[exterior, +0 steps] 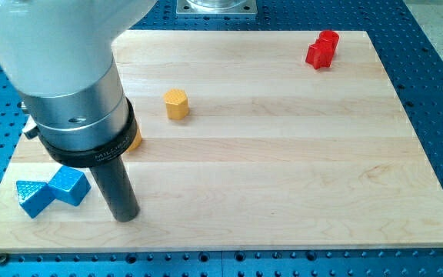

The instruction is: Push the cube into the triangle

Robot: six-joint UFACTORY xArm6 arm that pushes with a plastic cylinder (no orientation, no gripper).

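A blue cube [71, 186] and a blue triangle [32, 197] lie at the view's bottom left of the wooden board [283, 154], touching each other, the triangle to the left of the cube. My dark rod comes down beside them and my tip [126, 216] rests on the board just to the right of the cube and slightly lower in the view, a small gap apart from it.
A yellow hexagonal block [177, 104] stands at the upper middle left. An orange block [134, 138] is mostly hidden behind the arm's body. A red block [322, 49] lies at the top right. The arm's large grey body covers the top left.
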